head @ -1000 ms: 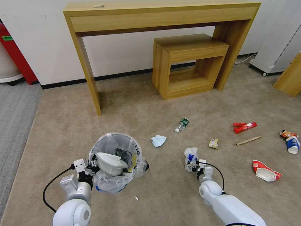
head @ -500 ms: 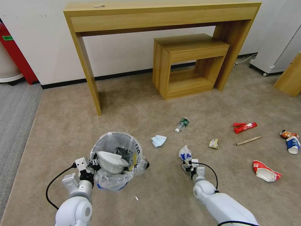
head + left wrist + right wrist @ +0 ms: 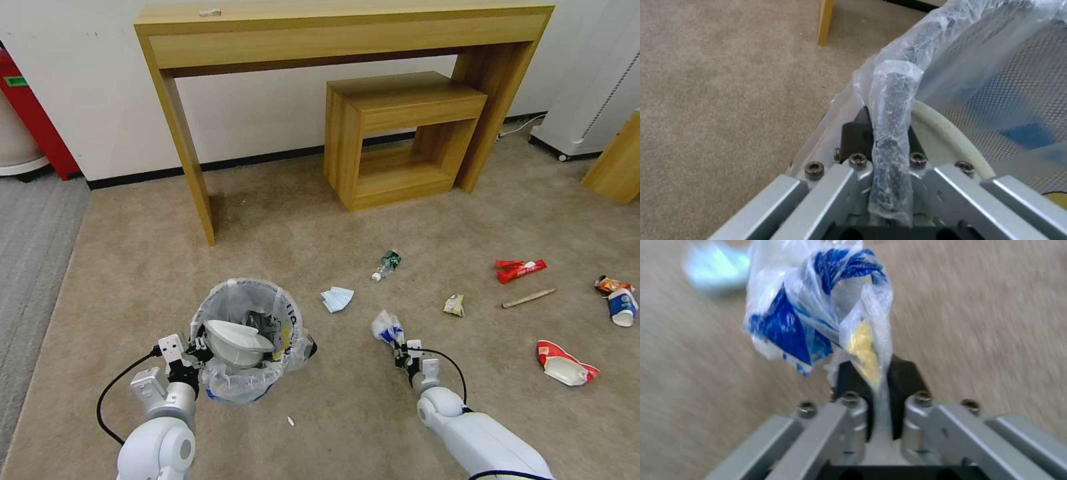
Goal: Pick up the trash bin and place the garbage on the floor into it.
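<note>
Left gripper (image 3: 189, 352) clamped on rim of trash bin (image 3: 248, 313), holding it up as a ready target. Right gripper (image 3: 403, 349) pinches crumpled wrapper (image 3: 387, 328) above floor (image 3: 333, 413), beside bin. Farther: face mask (image 3: 337, 298), bottle (image 3: 387, 264) on floor.

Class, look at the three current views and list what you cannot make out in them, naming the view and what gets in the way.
- Trash bin contents, head view: a white slipper covers what lies beneath.
- Left hand grip, left wrist view: the liner bag wraps the rim.
- Wrapper print in the right hand, right wrist view: crumpled, blurred.
- Small white speck on the floor, head view: too small to identify.
</note>
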### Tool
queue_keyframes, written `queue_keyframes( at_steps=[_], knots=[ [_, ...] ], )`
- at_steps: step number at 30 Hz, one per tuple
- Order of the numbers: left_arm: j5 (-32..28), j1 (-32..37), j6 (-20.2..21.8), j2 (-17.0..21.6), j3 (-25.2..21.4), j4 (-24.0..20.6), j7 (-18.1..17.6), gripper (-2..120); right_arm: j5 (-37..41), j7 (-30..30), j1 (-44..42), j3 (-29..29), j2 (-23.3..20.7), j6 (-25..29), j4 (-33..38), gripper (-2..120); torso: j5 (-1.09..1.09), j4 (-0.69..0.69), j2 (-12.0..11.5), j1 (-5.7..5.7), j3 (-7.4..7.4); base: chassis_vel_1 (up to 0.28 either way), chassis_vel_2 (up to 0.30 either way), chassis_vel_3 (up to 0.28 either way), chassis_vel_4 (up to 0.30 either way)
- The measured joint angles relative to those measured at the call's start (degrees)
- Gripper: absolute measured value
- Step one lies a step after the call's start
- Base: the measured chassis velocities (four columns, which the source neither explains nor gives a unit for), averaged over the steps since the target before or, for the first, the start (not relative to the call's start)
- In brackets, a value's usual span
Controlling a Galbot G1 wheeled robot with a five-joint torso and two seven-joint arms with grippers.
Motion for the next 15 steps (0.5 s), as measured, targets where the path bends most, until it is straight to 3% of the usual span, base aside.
queue_keyframes(
  at_steps=[3,4,7,8,15],
  knots=[
    [0.1,0.0,0.0,0.1,-0.1,0.3,0.0,0,4.7,-11.6,-1.4,1.1,-4.2,8.0,6.0,0,-0.01,-0.01,0.0,0.0,0.0,0.0,0.0,0.0,0.0],
    [0.1,0.0,0.0,0.1,-0.1,0.3,0.0,0,4.7,-11.6,-1.4,1.1,-4.2,8.0,6.0,0,-0.01,-0.01,0.0,0.0,0.0,0.0,0.0,0.0,0.0],
    [0.3,0.0,0.1,0.0,-0.1,0.4,0.0,0,9.2,-21.4,-2.8,2.4,-8.9,13.5,16.4,0,-0.01,0.0,0.0,0.0,0.0,0.0,0.0,0.0,0.0],
    [0.3,0.0,0.1,0.0,-0.1,0.4,0.0,0,9.2,-21.4,-2.8,2.4,-8.9,13.5,16.4,0,-0.01,0.0,0.0,0.0,0.0,0.0,0.0,0.0,0.0],
    [0.9,0.1,1.1,-0.8,1.0,-0.4,-0.1,0,14.0,-25.9,-1.7,1.4,-18.1,13.7,37.8,0,-0.01,-0.02,0.0,-0.01,-0.01,0.0,0.0,0.0,0.0]
  ],
)
